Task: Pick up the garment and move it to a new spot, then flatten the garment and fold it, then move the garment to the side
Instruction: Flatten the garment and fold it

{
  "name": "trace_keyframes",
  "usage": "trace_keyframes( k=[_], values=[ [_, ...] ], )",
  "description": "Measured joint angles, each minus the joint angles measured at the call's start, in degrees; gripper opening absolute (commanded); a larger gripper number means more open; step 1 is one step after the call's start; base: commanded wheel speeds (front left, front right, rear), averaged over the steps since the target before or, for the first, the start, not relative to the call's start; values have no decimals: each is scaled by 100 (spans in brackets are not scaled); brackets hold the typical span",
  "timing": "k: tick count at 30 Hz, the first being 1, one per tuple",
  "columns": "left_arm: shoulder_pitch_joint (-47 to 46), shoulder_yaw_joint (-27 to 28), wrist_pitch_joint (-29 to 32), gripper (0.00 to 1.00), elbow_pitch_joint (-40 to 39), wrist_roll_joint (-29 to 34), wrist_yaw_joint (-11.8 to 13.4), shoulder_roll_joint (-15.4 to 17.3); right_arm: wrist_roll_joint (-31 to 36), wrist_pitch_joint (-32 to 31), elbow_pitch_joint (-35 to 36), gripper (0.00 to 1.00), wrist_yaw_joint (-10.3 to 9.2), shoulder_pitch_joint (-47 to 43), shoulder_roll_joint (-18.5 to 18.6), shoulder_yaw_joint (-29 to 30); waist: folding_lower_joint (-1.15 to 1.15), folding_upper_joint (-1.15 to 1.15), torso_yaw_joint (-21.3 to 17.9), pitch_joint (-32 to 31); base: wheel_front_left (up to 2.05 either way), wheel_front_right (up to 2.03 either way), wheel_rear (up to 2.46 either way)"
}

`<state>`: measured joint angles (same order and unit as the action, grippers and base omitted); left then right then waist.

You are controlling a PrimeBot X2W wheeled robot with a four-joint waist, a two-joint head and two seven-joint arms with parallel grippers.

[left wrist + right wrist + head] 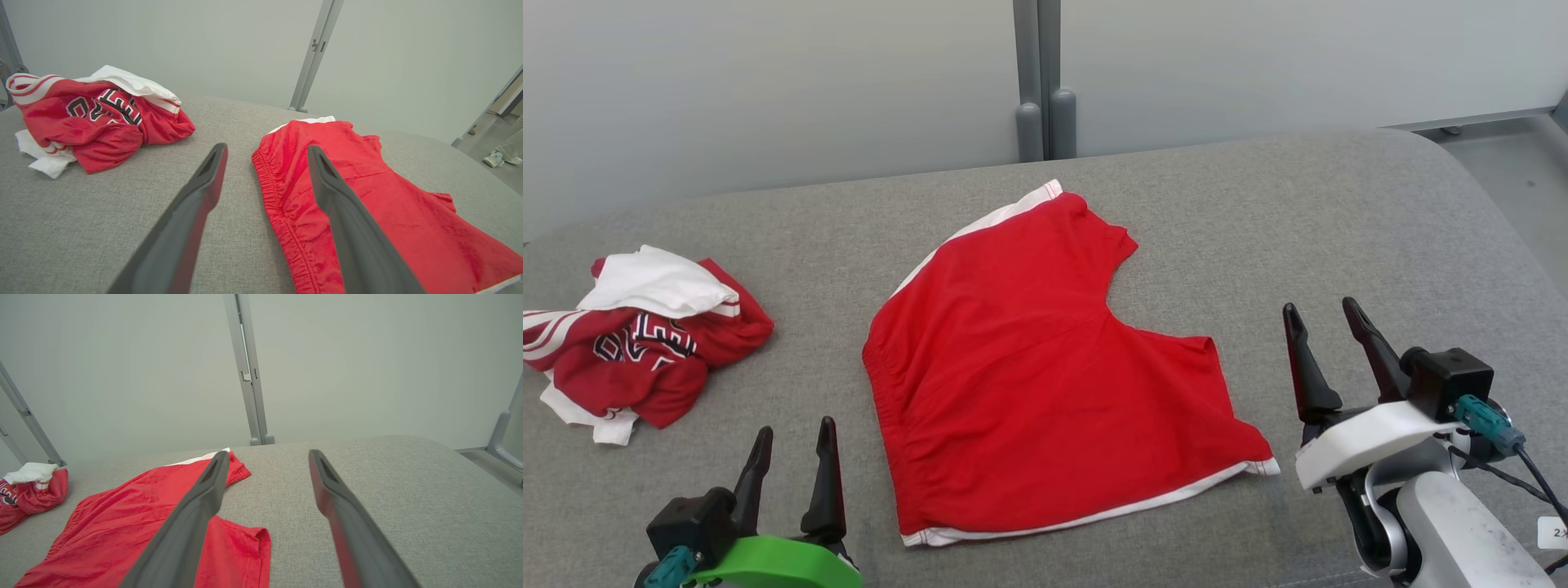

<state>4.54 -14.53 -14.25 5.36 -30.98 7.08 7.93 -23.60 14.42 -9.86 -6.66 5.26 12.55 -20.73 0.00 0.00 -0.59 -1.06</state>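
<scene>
The garment, a pair of red shorts with white trim, lies spread flat in the middle of the grey padded table. My left gripper hovers open near the front edge, just left of the elastic waistband; in the left wrist view the shorts lie under and beyond its right finger, and the left gripper holds nothing. To the right of the near leg hem, my right gripper also stands open and empty. The right wrist view has the shorts to the left of the right gripper.
A crumpled red and white jersey sits at the table's left end, also seen as the jersey in the left wrist view. A grey post rises behind the table against pale panels. The table edge curves away at the right. A person's shoe is on the floor beyond.
</scene>
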Motion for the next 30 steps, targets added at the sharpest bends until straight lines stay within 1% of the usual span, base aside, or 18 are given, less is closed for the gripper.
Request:
trace_keyframes(
  k=[9, 14, 19, 20, 23, 26, 30],
  values=[
    [30, 22, 0, 100, 3, 70, 0, -40, 44, 0, 1, 100, 1, -16, -35, 44, 0, 0, 11, 25, 0, 0, 0],
    [126, -144, 59, 100, 133, 98, -9, -21, 48, 1, -23, 100, 38, -82, -62, 44, 0, 0, 16, 46, 0, 0, 0],
    [327, -475, 342, 100, 345, 111, -163, 58, 19, 1, -140, 100, 160, -172, -75, -7, 0, 0, 19, 80, 0, 0, 0],
    [361, -522, 378, 100, 365, 133, -183, 79, -23, 1, -161, 100, 160, -201, -77, 0, 0, 0, 20, 89, 0, 0, 0],
    [431, -631, 500, 100, 420, 152, -256, 127, -86, 1, -168, 100, 167, -253, -64, 56, 0, 0, 21, 144, 0, 0, 0],
    [431, -712, 592, 100, 504, 159, -314, 156, -130, 1, -165, 100, 263, -252, -40, 82, 0, 0, 16, 215, 0, 0, 0],
    [430, -816, 667, 100, 602, 180, -442, 165, -122, 1, -171, 100, 322, -242, 32, 81, 0, 0, -9, 303, 0, 0, 0]
  ],
)
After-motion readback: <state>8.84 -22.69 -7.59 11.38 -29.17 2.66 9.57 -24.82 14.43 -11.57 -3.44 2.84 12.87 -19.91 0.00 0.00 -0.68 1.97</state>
